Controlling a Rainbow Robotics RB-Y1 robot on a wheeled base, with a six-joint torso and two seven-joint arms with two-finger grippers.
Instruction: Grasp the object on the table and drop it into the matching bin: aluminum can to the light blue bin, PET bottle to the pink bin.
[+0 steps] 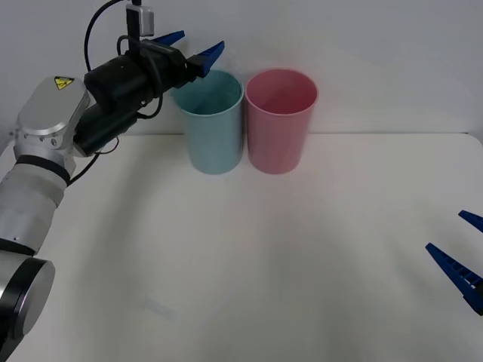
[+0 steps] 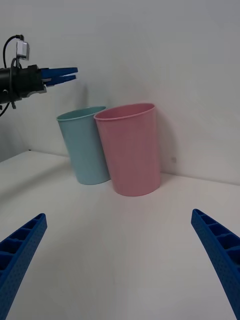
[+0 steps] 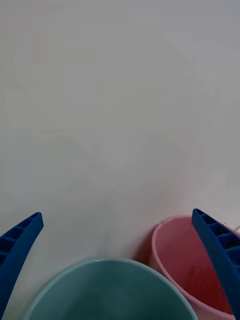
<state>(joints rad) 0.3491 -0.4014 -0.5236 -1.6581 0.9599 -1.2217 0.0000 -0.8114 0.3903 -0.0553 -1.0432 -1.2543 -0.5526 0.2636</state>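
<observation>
From my station I saw a wide white counter (image 1: pixel 249 271) against a plain pale wall, with the light blue bin (image 1: pixel 213 124) and the pink bin (image 1: pixel 279 121) standing upright side by side at its far edge, touching or nearly so. The left arm was raised and stretched forward, its left claw (image 1: pixel 192 47) held in the air just above the near-left rim of the light blue bin, fingers spread and holding nothing. Through its wrist camera I looked down over the light blue bin's mouth, the pink one beside it. I could not make out the can inside the blue bin. The right claw (image 1: pixel 464 253) waited low at the counter's right edge, well apart from both bins, its blue fingers (image 2: pixel 222 252) likewise spread and empty.
</observation>
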